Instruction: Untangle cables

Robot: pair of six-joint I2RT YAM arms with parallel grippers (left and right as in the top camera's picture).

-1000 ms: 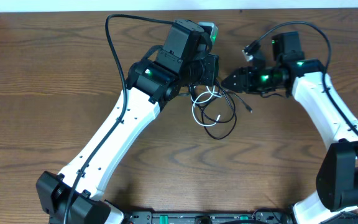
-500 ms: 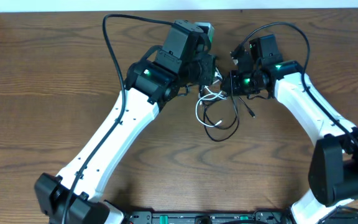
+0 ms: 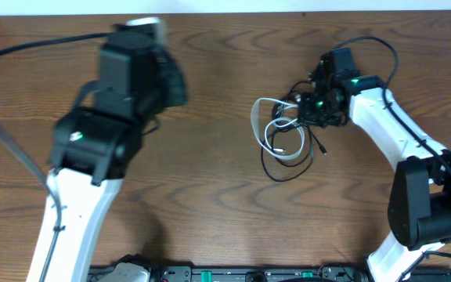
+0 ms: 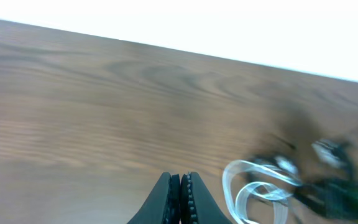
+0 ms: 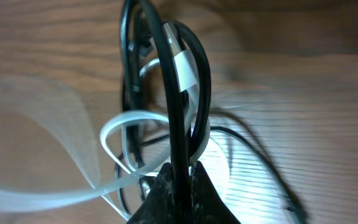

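Observation:
The cables lie tangled right of the table's middle: a white cable (image 3: 275, 135) in loops and a black cable (image 3: 286, 171) curving below it. My right gripper (image 3: 307, 110) sits at the tangle's upper right edge. In the right wrist view it (image 5: 180, 179) is shut on the black cable (image 5: 174, 106), which rises from between the fingers, with white cable (image 5: 126, 121) loops around it. My left gripper (image 3: 171, 82) is blurred and well to the left of the tangle. It (image 4: 180, 199) is shut on nothing, and the white cable (image 4: 253, 180) shows to its right.
Thick black wires run along both arms, one arching over the right arm (image 3: 366, 43). The left arm (image 3: 84, 149) crosses the left side of the wooden table (image 3: 210, 204). A white wall edge (image 4: 229, 25) runs along the far side.
My left arm has swung away to the left from the tangle. My right gripper has moved in and shut on the black cable, and the loops have shifted slightly right.

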